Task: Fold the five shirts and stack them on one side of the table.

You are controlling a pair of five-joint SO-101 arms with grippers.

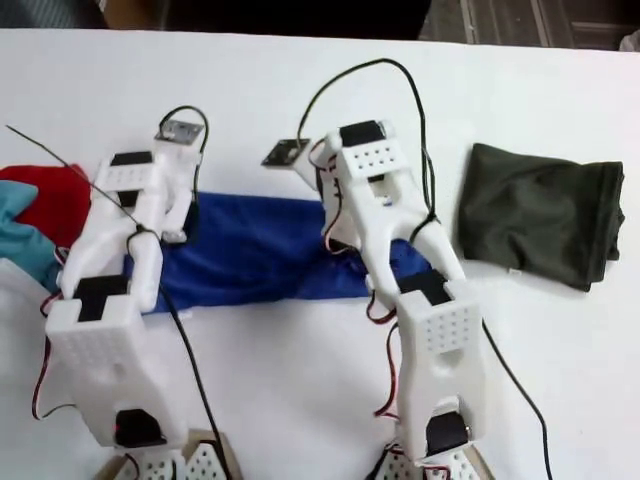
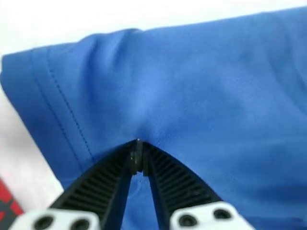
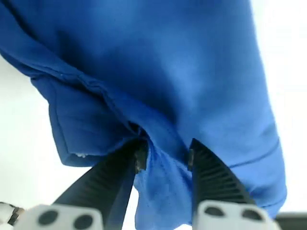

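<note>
Gripping blue shirt (image 1: 250,255), my left claw (image 2: 138,160) and right claw (image 3: 165,159) each clamped on one end; long axis parallels counter's (image 1: 300,380) near edge.

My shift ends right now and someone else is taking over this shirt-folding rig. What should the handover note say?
Left claw: shut on the blue shirt, near its hemmed end.
Right claw: closed on a thick fold at that shirt's other end.
Things: the blue shirt lies as a long band across the middle of the table. The dark green shirt lies folded on the right arm's side. The red shirt and teal shirt are bunched at the left arm's side.
Done: the dark green shirt is folded.
Left: finish the blue shirt, fold the others, stack them all on one side.
</note>
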